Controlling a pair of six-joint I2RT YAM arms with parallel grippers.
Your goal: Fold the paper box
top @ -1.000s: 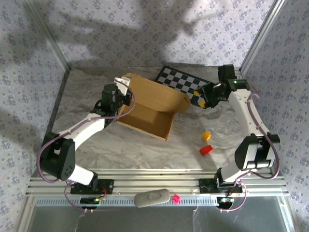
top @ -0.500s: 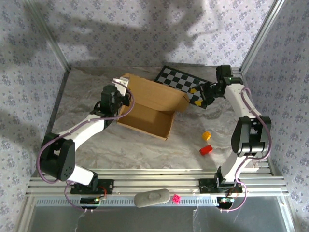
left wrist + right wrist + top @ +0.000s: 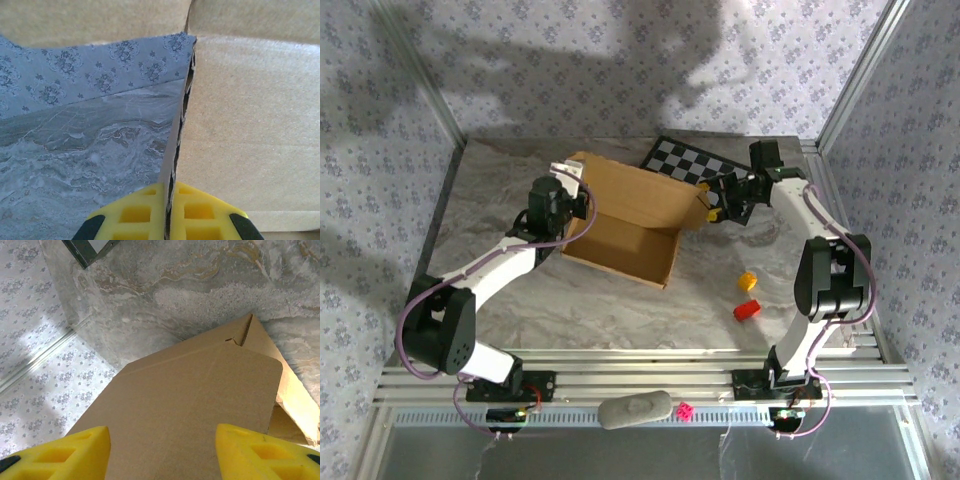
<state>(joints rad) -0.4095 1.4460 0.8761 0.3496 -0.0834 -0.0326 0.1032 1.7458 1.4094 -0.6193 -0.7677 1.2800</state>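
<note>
The paper box point(image 3: 630, 225) is brown cardboard, partly raised into a tray in the middle of the table. My left gripper point(image 3: 570, 195) is shut on the box's left wall; in the left wrist view the thin cardboard edge point(image 3: 177, 150) runs up from between the yellow fingers point(image 3: 135, 212). My right gripper point(image 3: 715, 203) is at the box's right end, open. In the right wrist view its yellow fingertips point(image 3: 75, 445) stand wide apart over a flat cardboard flap point(image 3: 195, 400), gripping nothing.
A black-and-white checkered board point(image 3: 695, 165) lies behind the box. A yellow block point(image 3: 747, 281) and a red block point(image 3: 747, 310) sit on the marble table point(image 3: 570, 300) at the right front. Patterned walls enclose the table on three sides.
My right gripper has moved left from over the checkered board to the box's right end, and its jaws have widened. The left gripper and box have stayed put.
</note>
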